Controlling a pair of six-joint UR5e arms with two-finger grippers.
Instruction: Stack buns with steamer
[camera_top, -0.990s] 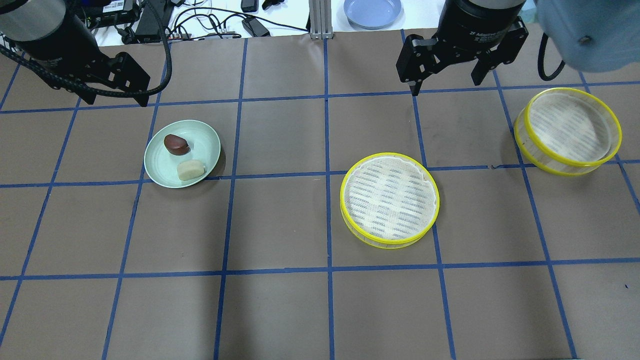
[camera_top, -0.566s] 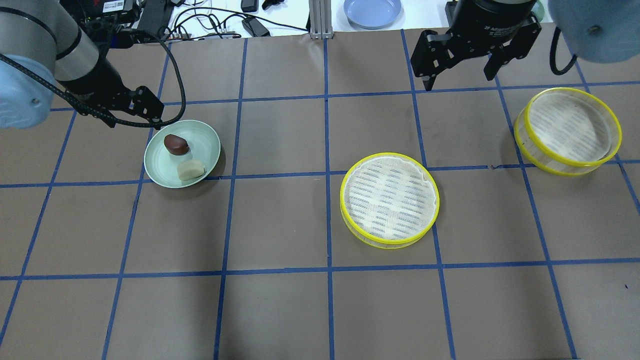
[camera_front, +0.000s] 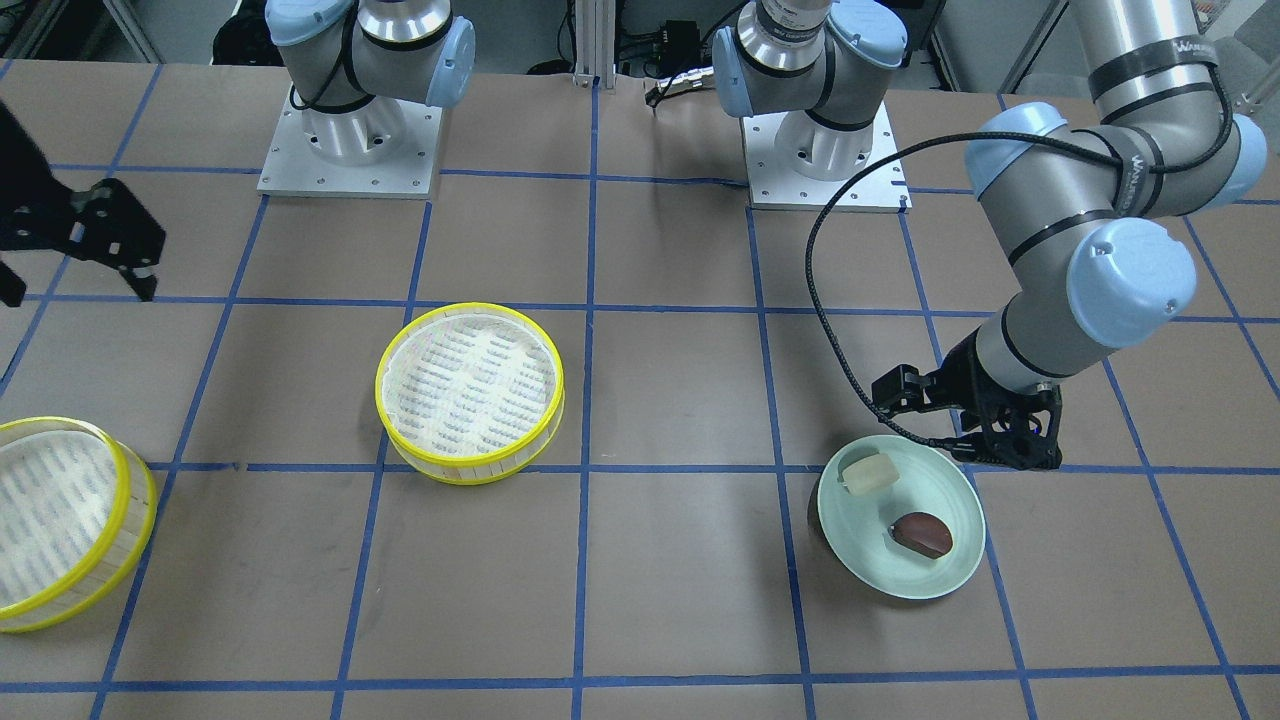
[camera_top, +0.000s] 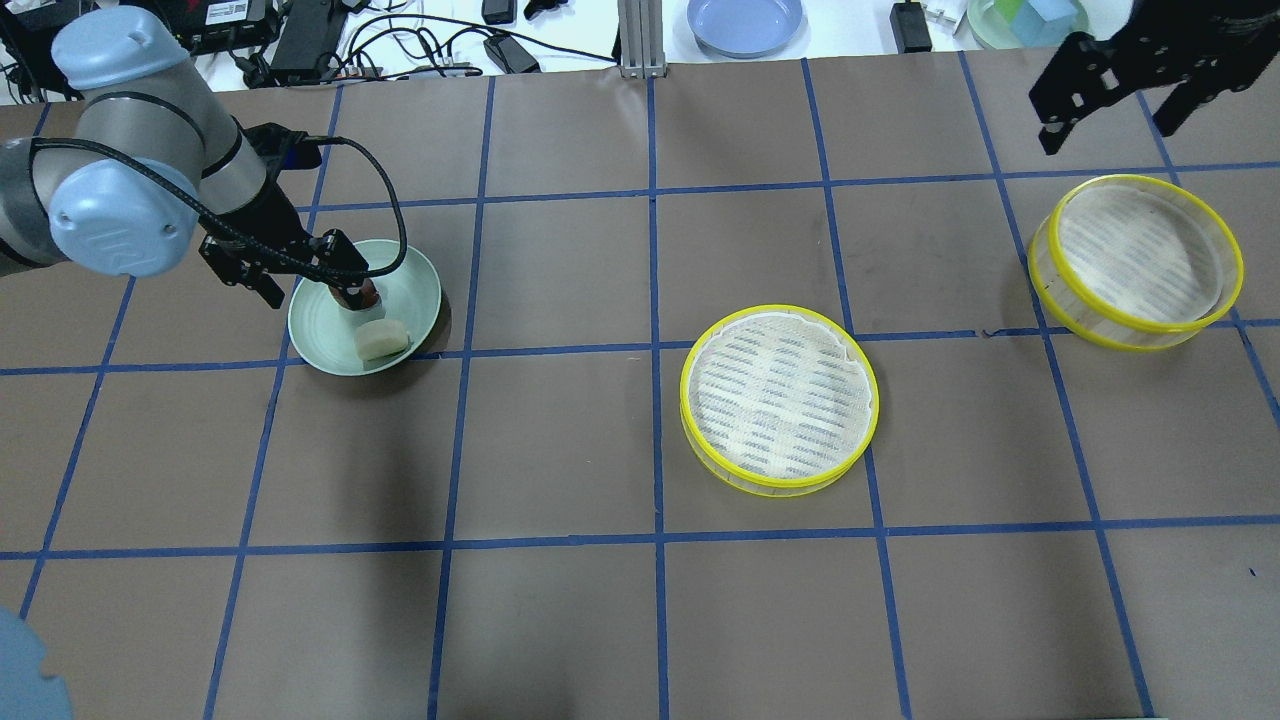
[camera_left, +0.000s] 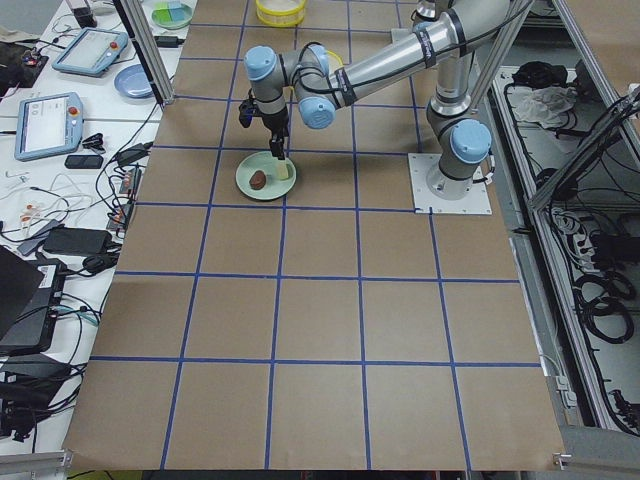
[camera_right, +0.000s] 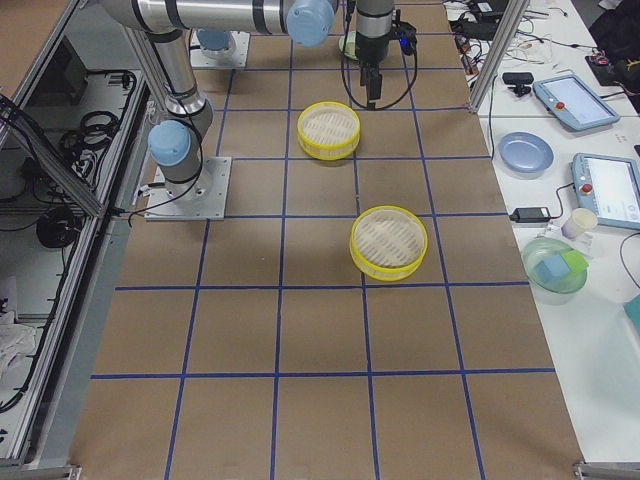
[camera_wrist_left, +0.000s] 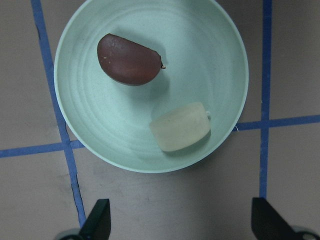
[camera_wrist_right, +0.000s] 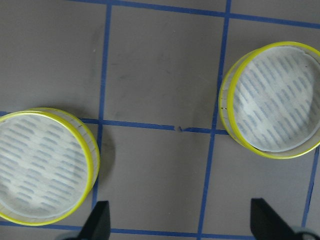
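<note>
Jaws gape on the left tool (camera_top: 312, 290) at the pale green round plate's (camera_top: 414, 288) rim. Right tool (camera_top: 1115, 130) gapes too; near the tabletop's (camera_top: 560, 620) right edge.

Cream bun (camera_wrist_left: 180, 127) and reddish-brown bun (camera_wrist_left: 127, 59) close together on green plate (camera_wrist_left: 95, 125); two upright yellow-rimmed steamer tiers (camera_top: 779, 398) (camera_top: 1137, 262), well apart.

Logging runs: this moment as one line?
left end effector open above plate | brown bun, cream bun on it | right end effector open | steamer tiers empty
</note>
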